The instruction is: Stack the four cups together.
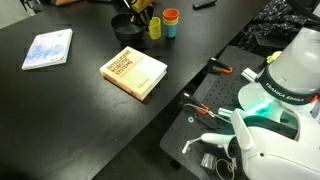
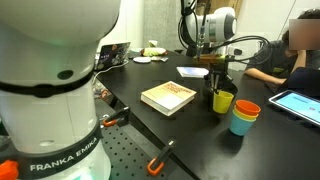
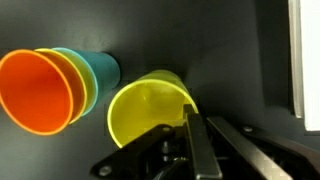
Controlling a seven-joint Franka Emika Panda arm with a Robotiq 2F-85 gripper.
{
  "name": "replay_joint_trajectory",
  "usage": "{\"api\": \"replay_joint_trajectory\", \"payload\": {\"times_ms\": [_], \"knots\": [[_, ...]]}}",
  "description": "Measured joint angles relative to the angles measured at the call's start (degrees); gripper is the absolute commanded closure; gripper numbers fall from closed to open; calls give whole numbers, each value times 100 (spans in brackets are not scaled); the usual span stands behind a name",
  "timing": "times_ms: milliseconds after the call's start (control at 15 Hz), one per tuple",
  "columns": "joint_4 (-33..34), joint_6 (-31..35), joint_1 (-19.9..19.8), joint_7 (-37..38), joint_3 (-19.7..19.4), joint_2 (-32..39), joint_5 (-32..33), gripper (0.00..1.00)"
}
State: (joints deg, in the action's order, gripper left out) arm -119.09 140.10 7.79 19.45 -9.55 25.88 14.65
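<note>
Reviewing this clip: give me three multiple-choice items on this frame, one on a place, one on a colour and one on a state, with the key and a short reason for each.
1. Where is the lone yellow cup?
A. on top of the book
B. beside the stack, under the gripper
C. on the robot's base

2. What colour is the innermost cup of the stack?
A. orange
B. green
C. black

3. In what state is the book?
A. standing upright, open
B. closed, lying flat
C. propped against a cup

Key:
1 B: both exterior views show the lone yellow cup next to the stack, with the gripper at its rim.
2 A: the wrist view shows the orange cup nested inside the others.
3 B: the book lies flat with its cover shut in both exterior views.
</note>
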Motion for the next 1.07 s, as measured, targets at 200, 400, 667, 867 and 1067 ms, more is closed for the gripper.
{"api": "replay_joint_trajectory", "payload": {"times_ms": [200, 400, 667, 867, 1067], "knots": [[85, -323, 122, 243, 4, -310, 134, 97], [195, -443, 144, 501, -4, -582, 406, 97], [387, -586, 100, 977, -164, -684, 908, 97], [501, -670, -5, 1215, -293, -688, 1159, 97], [587, -873, -101, 1431, -376, -704, 1355, 97]]}}
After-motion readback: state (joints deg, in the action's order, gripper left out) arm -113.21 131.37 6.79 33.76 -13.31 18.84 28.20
